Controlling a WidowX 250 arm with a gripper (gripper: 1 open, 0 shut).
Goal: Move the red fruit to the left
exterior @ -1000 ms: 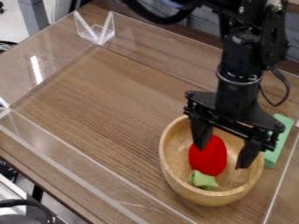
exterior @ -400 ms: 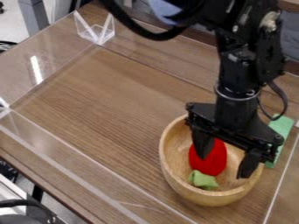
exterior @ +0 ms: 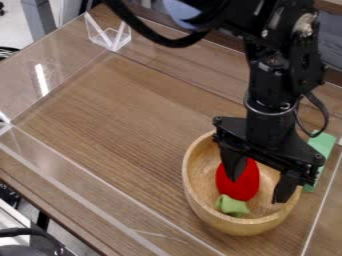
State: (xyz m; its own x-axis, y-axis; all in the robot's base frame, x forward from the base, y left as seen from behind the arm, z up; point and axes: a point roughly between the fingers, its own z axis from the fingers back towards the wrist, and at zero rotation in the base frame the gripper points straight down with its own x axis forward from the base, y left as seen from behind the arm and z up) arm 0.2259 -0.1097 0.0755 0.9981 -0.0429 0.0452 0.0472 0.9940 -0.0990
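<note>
Wood-grain table (exterior: 120,110), clear acrylic walls; round wooden bowl (exterior: 201,195) holds matte red oval fruit (exterior: 239,180); black gripper (exterior: 259,180) spread wide, straddling it.

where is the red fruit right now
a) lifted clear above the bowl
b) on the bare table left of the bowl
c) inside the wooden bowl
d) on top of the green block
c, the red fruit sits inside the wooden bowl, low between the open jaws of the gripper, with its green leafy end toward the bowl's near wall.
</note>
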